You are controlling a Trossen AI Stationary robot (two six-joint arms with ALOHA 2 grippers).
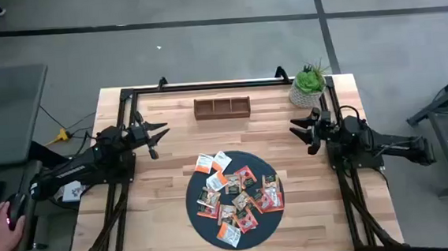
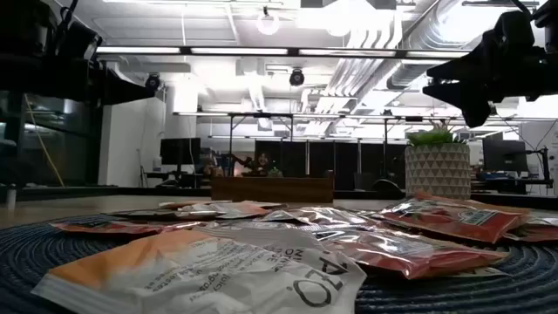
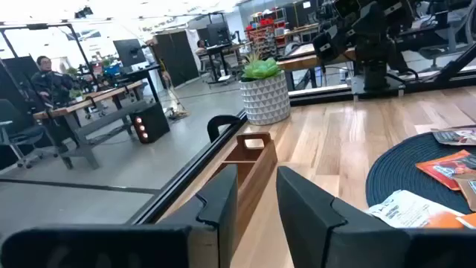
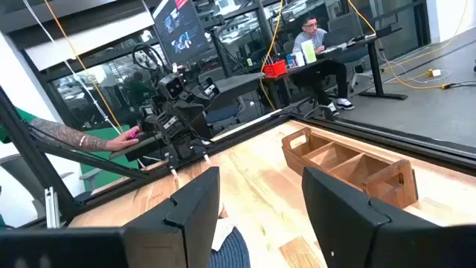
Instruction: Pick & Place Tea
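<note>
Both empty: left gripper (image 1: 161, 134) narrow, right gripper (image 1: 297, 127) wide; approach an edge tea sachet (image 1: 204, 164), descend flat.

White, orange, red and brown-green tea sachets (image 1: 234, 196), printed with labels, lie on a dark navy round mat (image 1: 203, 223) of ribbed weave. The table (image 1: 170, 149) is pale blond wood with visible grain, framed by a black rail (image 1: 205, 86). A brown wooden tray (image 1: 222, 107) sits near a green plant in a white pot (image 1: 306, 93) patterned with raised triangles. Both arms are black.
</note>
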